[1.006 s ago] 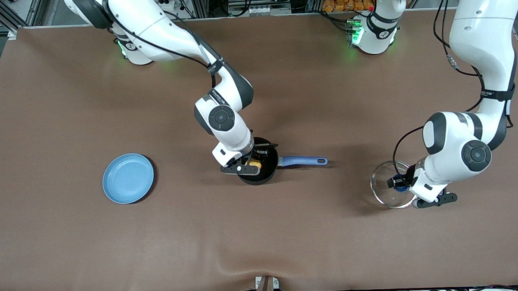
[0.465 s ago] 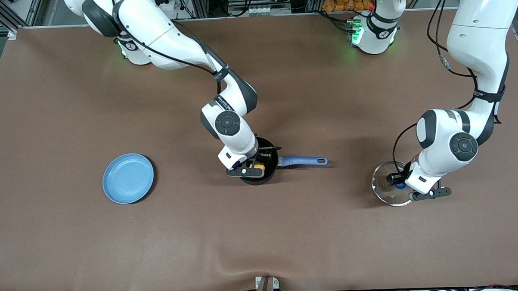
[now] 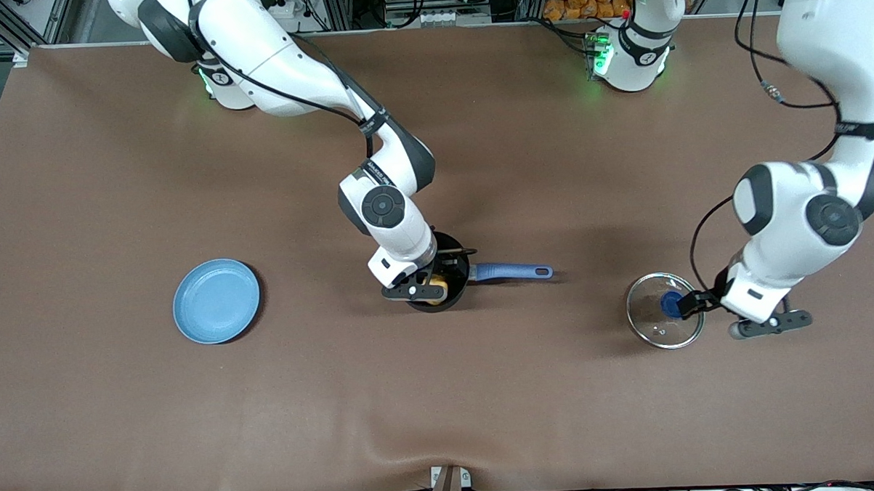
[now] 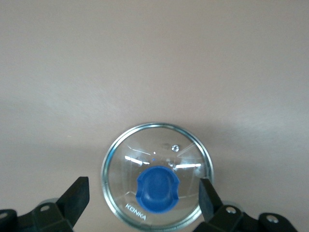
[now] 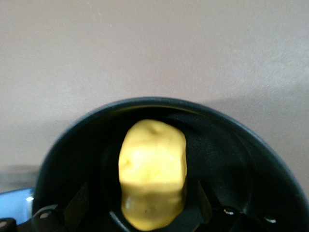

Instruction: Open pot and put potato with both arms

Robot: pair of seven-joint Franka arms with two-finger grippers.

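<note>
We begin at the light-blue plate [image 3: 217, 301], which sits alone toward the right arm's end of the table, in the middle band of the front view. At the frame's centre the right gripper [image 3: 429, 278] reaches down into the black pot [image 3: 456, 263]. Its wrist view shows the fingers [image 5: 82, 198] spread apart, one on each side of the potato [image 5: 152, 171] and neither touching it. The potato lies on the pot's floor, its long axis running across the line along which the fingers close. We judge it delivered, so this arm only needs to rise straight up past the rim. The blue handle [image 3: 514, 272] points toward the left arm's end, where the glass lid [image 3: 661, 325] lies flat on the table, well apart from the pot. The left gripper [image 3: 695, 303] hovers just beside the blue knob [image 3: 670, 304] with its fingers wide and holding nothing. It is much the nearer arm to the lid.
</note>
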